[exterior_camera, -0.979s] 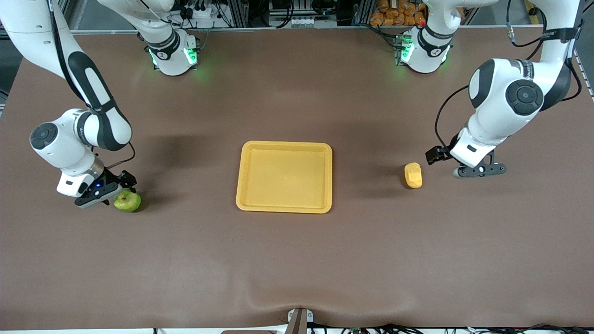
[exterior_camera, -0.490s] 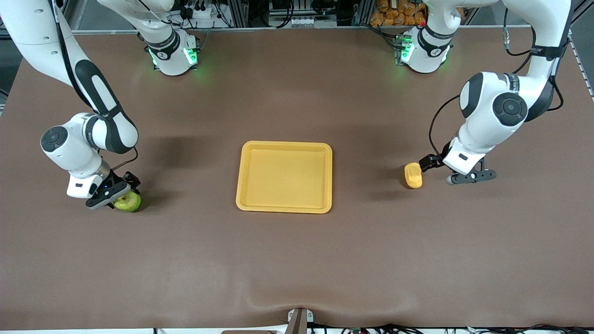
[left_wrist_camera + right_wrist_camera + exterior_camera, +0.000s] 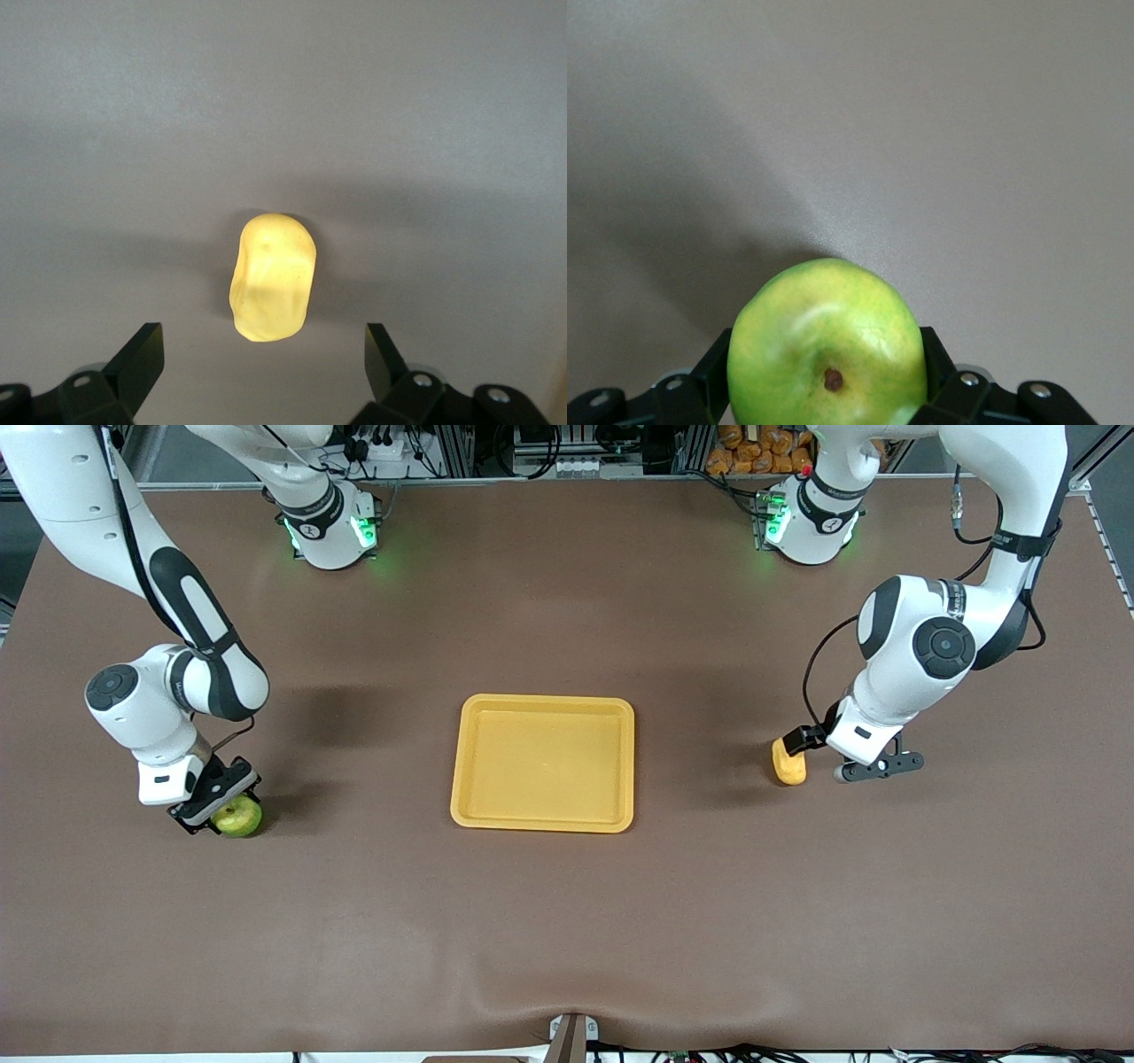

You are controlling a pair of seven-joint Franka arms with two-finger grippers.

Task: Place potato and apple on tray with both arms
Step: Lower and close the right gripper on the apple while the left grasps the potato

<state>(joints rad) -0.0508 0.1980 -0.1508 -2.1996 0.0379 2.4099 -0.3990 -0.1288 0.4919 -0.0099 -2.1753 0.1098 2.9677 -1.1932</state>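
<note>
Apple (image 3: 239, 817): nearest to the front camera of the task's things; round, light green, resting on the worktop (image 3: 567, 921) at the right arm's end, its brownish dimple (image 3: 833, 380) turned toward my right wrist camera.
Right jaws (image 3: 221, 808): down at the worktop around the apple; in the right wrist view one finger (image 3: 713, 376) stands on each flank of the fruit, close against its skin. Whether they press it or only touch it I cannot tell, and the fruit sits on the worktop, not lifted.
Tray (image 3: 542, 822): yellow, rectangular with rounded corners and a raised rim, flat on the middle of the worktop between the two fruits, well apart from each; slightly farther from the front camera than the apple.
Potato (image 3: 788, 763): oblong yellow-orange lump on the worktop toward the left arm's end, about level with the tray's middle.
Left jaws (image 3: 811, 755): well above the worktop, just beside the potato on its left-arm side; spread wide. In the left wrist view my two fingertips (image 3: 142, 359) stand far apart, with the potato (image 3: 273, 276) ahead of the gap and touching neither.
</note>
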